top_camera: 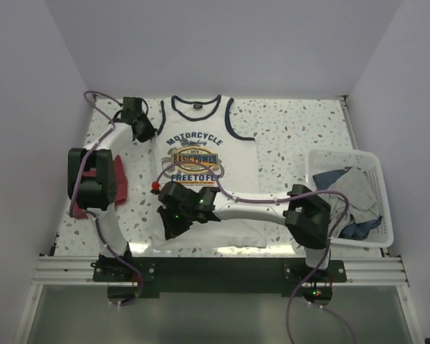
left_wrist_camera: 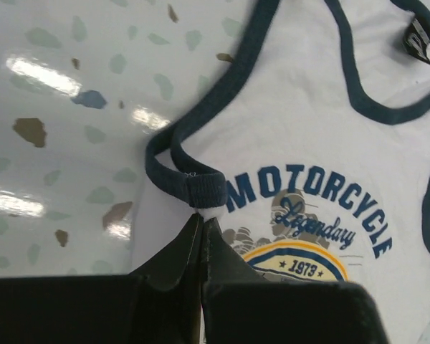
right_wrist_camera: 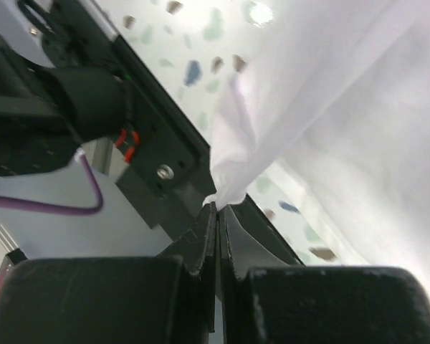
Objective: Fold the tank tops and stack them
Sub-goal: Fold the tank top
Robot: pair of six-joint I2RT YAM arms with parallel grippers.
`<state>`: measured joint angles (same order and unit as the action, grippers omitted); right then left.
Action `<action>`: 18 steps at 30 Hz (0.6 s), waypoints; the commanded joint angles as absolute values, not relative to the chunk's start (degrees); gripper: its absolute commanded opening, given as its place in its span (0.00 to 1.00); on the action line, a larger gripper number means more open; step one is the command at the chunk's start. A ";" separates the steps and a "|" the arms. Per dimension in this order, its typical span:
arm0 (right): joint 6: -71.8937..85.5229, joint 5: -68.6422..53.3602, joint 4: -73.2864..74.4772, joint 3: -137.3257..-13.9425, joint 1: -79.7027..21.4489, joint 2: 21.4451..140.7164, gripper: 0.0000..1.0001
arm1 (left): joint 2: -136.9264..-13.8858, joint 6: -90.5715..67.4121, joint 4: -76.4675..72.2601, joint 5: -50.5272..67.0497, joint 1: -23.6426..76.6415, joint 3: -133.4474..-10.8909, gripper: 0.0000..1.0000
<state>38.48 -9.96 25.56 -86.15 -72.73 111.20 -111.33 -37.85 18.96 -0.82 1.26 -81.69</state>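
Observation:
The white tank top with navy trim and the "MOTORCYCLE" graphic lies spread flat, neck at the far side. My left gripper is shut on its left armhole edge; in the left wrist view the gripper pinches white cloth just below the folded navy trim. My right gripper is shut on the near left hem corner; in the right wrist view the gripper holds a bunched tip of white cloth lifted off the table. The dark red tank top lies at the left, mostly hidden under my left arm.
A white lattice basket at the right holds grey and blue clothes. The speckled table ends at a black rail at the near edge. Walls close in on the left, far and right sides.

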 commanded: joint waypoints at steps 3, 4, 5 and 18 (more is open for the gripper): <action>41.13 -8.00 21.01 -75.61 -71.63 101.52 0.00 | -110.65 -38.32 16.61 -0.88 7.29 -84.81 0.00; 41.48 -7.65 20.22 -74.46 -71.63 100.90 0.00 | -111.52 -38.49 16.61 -0.88 7.90 -85.42 0.00; 42.01 -7.30 19.78 -73.40 -71.63 100.46 0.00 | -112.06 -38.58 16.61 -1.05 8.61 -85.78 0.00; 45.44 -2.81 16.53 -61.61 -71.54 94.75 0.00 | -116.10 -39.82 16.26 -2.20 16.26 -88.07 0.00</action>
<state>43.81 -4.73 19.31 -62.74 -71.35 98.13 -115.55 -38.96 18.44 -0.95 15.64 -85.73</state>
